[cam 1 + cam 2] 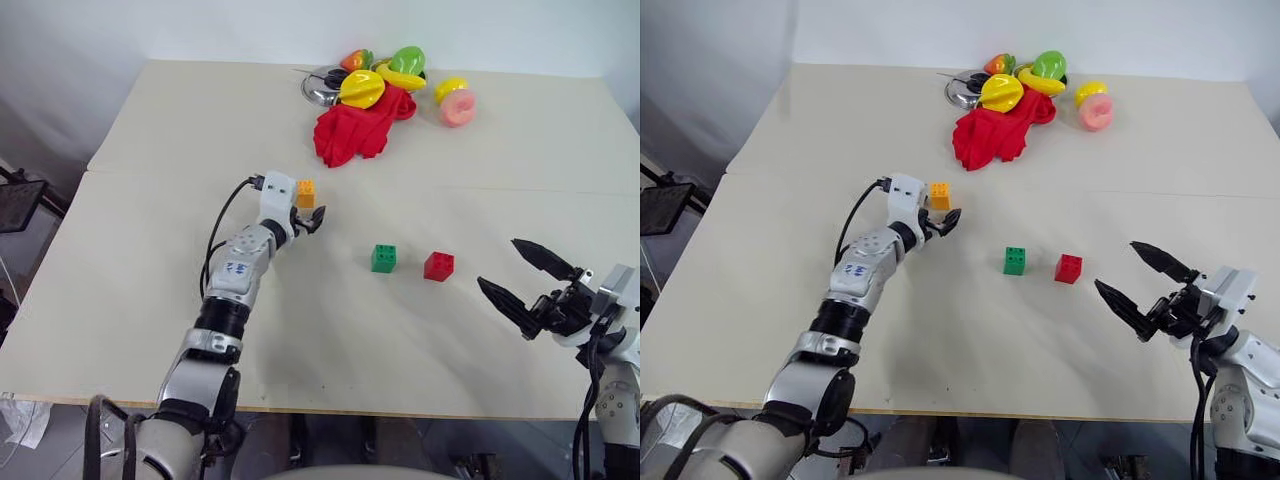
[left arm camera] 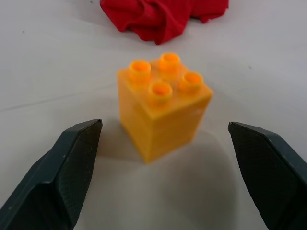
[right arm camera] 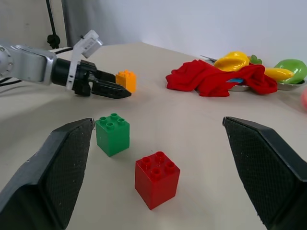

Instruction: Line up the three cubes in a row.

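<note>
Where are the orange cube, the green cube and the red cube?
orange cube (image 2: 160,108): left wrist view, on its front face below the studs.
green cube (image 1: 383,259): left eye view, middle of the block.
red cube (image 1: 438,266): left eye view, middle of the block.

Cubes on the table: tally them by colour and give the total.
Orange-yellow cube: 1
Green cube: 1
Red cube: 1
Total: 3
</note>
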Robot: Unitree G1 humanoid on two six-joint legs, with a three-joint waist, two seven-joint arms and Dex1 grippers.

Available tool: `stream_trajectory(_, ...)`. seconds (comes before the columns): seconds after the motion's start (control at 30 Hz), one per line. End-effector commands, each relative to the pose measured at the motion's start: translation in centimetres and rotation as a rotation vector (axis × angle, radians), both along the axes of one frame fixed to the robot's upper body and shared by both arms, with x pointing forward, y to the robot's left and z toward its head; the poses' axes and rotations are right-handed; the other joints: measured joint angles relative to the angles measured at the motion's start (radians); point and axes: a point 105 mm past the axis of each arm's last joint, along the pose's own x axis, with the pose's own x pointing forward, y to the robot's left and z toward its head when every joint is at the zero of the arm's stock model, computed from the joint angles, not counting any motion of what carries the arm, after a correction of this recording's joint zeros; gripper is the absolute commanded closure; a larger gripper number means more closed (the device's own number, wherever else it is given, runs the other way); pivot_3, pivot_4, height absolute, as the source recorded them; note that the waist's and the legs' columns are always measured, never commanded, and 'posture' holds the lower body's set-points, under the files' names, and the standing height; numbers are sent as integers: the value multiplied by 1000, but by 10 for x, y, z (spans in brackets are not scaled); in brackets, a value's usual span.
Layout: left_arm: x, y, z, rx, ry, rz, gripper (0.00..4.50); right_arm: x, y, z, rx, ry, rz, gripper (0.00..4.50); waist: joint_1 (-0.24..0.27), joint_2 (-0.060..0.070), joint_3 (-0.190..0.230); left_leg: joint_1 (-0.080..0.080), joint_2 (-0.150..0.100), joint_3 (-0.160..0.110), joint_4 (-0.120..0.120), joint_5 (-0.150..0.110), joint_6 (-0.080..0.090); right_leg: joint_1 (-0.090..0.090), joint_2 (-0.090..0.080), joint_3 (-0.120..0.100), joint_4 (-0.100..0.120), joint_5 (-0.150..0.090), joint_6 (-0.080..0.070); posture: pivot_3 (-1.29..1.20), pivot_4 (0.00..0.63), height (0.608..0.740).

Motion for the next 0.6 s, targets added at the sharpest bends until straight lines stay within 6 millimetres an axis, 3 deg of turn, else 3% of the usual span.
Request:
stream_trajectory(0.03,8,0,1,-16,-5,70,21,-5,2,9,13,-40,3,0,2,0,0,0,0,0,0,0,0,0,0,0,0,0,0,0,150,740)
stream_trajectory(0.07,8,0,0,-24,0,77,21,-5,3,9,14,-40,2,0,2,0,0,0,0,0,0,0,0,0,0,0,0,0,0,0,150,740)
stream_trajectory(0.17,9,-10,1,-42,0,63,610,-7,1,6,21,-36,-8,0,1,0,0,0,0,0,0,0,0,0,0,0,0,0,1,0,150,740)
stream_trajectory(0.37,5,-20,3,-25,-1,-11,2490,-12,0,2,25,-30,-20,0,5,0,0,0,-1,0,0,0,0,0,-1,0,-1,0,1,0,150,740)
stream_trajectory(0.43,1,-19,6,-32,-7,-76,2917,-14,-1,1,22,-27,-24,0,5,0,0,0,-1,-1,0,0,0,0,-1,0,-1,0,1,0,150,740)
stream_trajectory(0.6,-31,-14,26,10,-154,-460,2973,-20,-8,0,7,-22,-40,0,-4,0,0,-1,0,0,-1,0,0,-1,0,0,-1,0,1,0,150,740)
